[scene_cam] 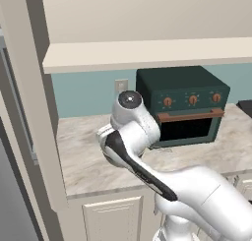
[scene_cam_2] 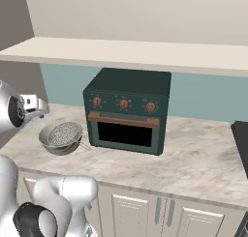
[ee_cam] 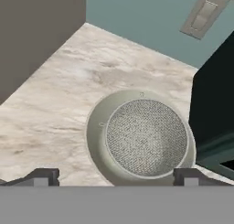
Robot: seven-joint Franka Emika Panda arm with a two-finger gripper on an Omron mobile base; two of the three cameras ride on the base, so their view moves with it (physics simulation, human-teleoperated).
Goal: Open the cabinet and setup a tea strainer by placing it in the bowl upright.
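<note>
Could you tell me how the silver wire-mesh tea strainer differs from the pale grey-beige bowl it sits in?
The silver wire-mesh tea strainer is smaller and nests inside the pale grey-beige bowl, whose rim rings it. The strainer is speckled mesh; the bowl has smooth, plain sides. In the right base view, a thin handle sticks out from the strainer; the bowl has none. Both are round and open upward.

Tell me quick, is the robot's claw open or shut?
Gripper: open, holding nothing, above the tea strainer sitting in the bowl.

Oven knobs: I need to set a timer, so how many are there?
3, in a row across the toaster oven's front above its door: left knob, middle knob, right knob.
</note>
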